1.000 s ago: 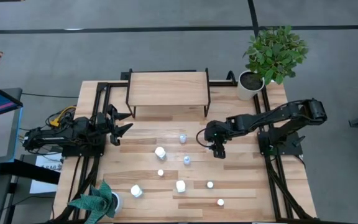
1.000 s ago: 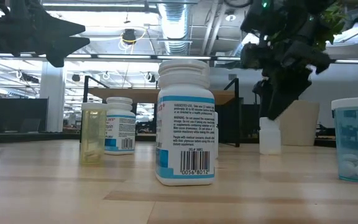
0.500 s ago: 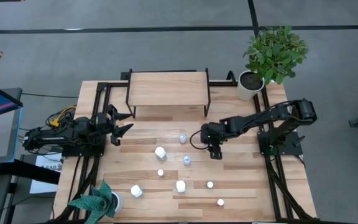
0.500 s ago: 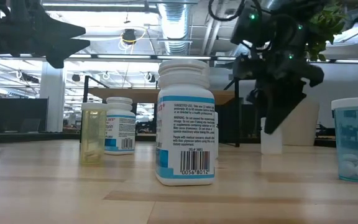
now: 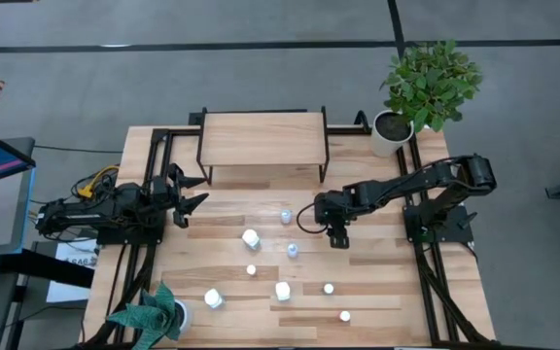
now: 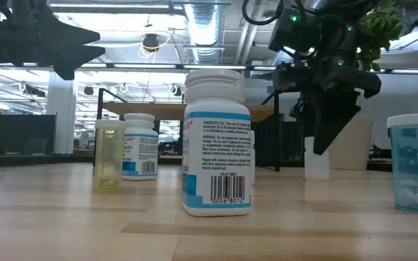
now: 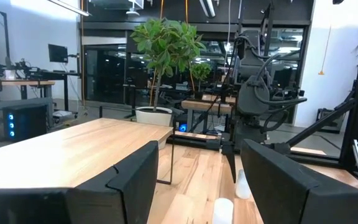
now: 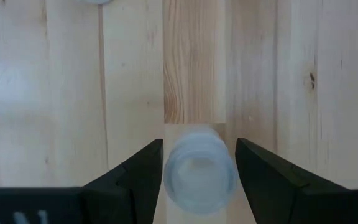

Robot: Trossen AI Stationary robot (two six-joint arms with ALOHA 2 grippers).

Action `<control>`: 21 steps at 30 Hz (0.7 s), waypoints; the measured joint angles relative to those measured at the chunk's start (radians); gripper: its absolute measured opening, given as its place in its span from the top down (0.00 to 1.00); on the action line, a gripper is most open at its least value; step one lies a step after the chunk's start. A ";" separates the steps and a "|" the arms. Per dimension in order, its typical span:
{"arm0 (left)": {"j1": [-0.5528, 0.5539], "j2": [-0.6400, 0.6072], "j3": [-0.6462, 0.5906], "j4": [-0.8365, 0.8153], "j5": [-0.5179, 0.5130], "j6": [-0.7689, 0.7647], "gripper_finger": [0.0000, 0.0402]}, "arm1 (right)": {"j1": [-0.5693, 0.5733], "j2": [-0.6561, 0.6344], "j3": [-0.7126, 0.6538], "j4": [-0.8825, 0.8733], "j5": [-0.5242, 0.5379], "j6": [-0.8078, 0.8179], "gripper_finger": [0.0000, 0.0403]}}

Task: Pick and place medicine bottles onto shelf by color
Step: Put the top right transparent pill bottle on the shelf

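Note:
My right gripper (image 5: pixel 336 236) is open, pointing down over a small pale bottle (image 8: pixel 199 173) that stands upright on the table. Its fingers stand on either side of the bottle's top; the bottle also shows in the low view (image 6: pixel 316 161). My left gripper (image 5: pixel 188 194) waits open and empty at the table's left. Two pale-blue bottles (image 5: pixel 285 216) (image 5: pixel 293 250), larger white ones (image 5: pixel 251 237) (image 5: pixel 282 290) (image 5: pixel 213 298) and tiny ones (image 5: pixel 328 288) stand on the tabletop. The shelf (image 5: pixel 263 139) stands at the far edge with a bare top.
A potted plant (image 5: pixel 426 83) stands at the far right corner and another (image 5: pixel 154 316) at the near left corner. Black frame rails (image 5: pixel 426 282) run along both sides of the table. The bottles are scattered between the gripper and the near edge.
My right gripper has come down a little and now stands over the small pale bottle. The bottles have stayed where they were.

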State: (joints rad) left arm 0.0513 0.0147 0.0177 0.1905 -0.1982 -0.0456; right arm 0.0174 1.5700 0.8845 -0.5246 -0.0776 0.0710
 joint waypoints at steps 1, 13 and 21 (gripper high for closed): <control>0.000 0.000 0.000 0.000 0.000 0.000 0.46 | 0.000 0.000 0.000 0.000 0.000 0.004 0.45; 0.000 0.000 0.000 0.000 0.000 0.000 0.46 | -0.001 0.000 0.009 -0.052 0.000 0.008 0.48; 0.000 0.000 0.000 0.000 0.000 -0.001 0.46 | -0.007 0.000 0.043 -0.051 0.000 0.003 0.59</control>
State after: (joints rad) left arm 0.0513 0.0149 0.0177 0.1905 -0.1986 -0.0461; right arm 0.0106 1.5699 0.9279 -0.5754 -0.0776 0.0739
